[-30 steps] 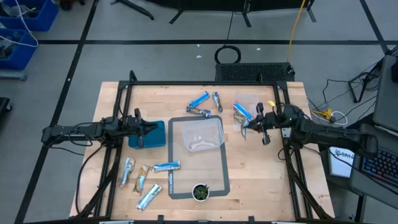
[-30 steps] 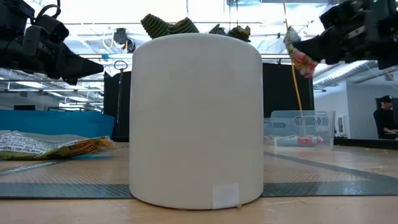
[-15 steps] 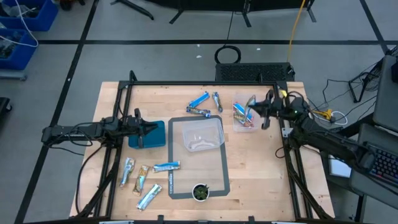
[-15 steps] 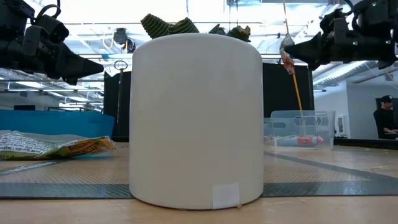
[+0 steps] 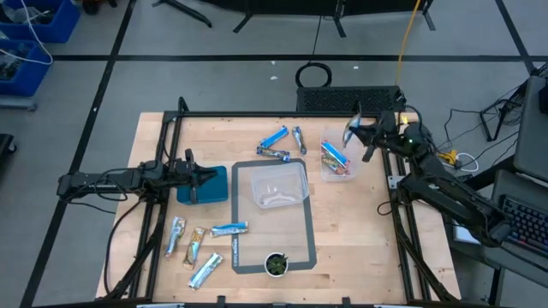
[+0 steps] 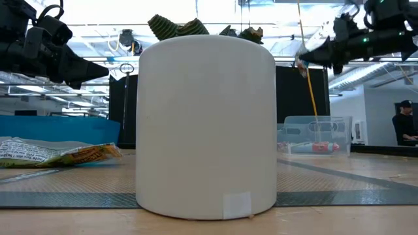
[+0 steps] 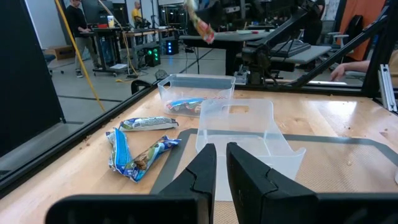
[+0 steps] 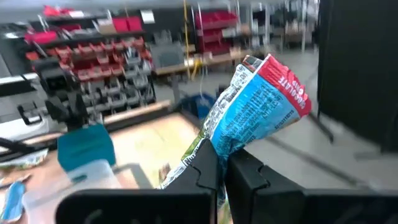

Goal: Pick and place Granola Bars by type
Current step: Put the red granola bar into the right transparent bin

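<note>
My right gripper (image 5: 355, 134) hangs high over the table's far right part, beyond the small clear tub (image 5: 336, 162), and is shut on a blue granola bar with a red end (image 8: 252, 115). The tub holds blue and red bars. My left gripper (image 5: 201, 177) waits slightly open over the teal lid (image 5: 210, 184) at the table's left. Three blue and silvery bars (image 5: 278, 144) lie flat on the wood near the far edge. Several silvery and blue bars (image 5: 195, 244) lie at the near left. A larger clear tub (image 5: 276, 184) stands on the dark mat. My right gripper pinches the bar between its two fingers at the wrapper's lower end (image 8: 208, 146). The rest of the bar stands free beyond the fingertips, with the red end (image 8: 283, 78) farthest out. The bar is lifted clear of the table and the tub (image 6: 302, 60).
A white pot (image 6: 206, 124) with a small green plant (image 5: 275, 263) stands at the mat's near edge and fills the low view. A black frame rail (image 5: 282, 114) runs along the far edge. Bare wood lies right of the mat. A person (image 6: 400, 124) stands in the room beyond.
My right gripper has carried the bar from the small tub's right side toward the table's far edge, past the tub, turning as it went. It stayed shut on the bar. The left arm kept still.
</note>
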### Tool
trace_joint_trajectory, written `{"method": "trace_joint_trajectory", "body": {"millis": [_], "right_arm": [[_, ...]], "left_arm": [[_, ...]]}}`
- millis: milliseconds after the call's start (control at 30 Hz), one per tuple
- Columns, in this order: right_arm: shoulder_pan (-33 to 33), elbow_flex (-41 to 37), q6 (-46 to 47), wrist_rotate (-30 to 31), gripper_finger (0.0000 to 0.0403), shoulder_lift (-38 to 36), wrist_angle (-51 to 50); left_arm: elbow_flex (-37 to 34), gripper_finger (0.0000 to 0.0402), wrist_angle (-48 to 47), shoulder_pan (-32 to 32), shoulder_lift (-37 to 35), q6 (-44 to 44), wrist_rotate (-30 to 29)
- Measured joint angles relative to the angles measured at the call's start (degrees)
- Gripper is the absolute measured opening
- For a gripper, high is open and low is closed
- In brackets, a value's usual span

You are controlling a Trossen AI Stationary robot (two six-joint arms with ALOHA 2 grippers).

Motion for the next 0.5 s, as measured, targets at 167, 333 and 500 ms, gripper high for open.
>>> {"method": "trace_joint_trajectory", "body": {"millis": [167, 333, 500], "right_arm": [[0.0, 1.12, 1.59, -0.2, 0.0004, 2.55, -1.94], [0.03, 7.54, -0.78, 0.72, 0.0004, 5.95, -12.81], [1.06, 11.31, -5.02, 7.86, 0.0004, 8.92, -22.93]], "left_arm": [[0.0, 0.0042, 0.0, -0.01, 0.02, 0.0, -0.01], [0.0, 0.0042, 0.0, 0.0, 0.02, 0.0, -0.01], [0.0, 0.0042, 0.0, 0.0, 0.0, -0.01, -0.02]]}}
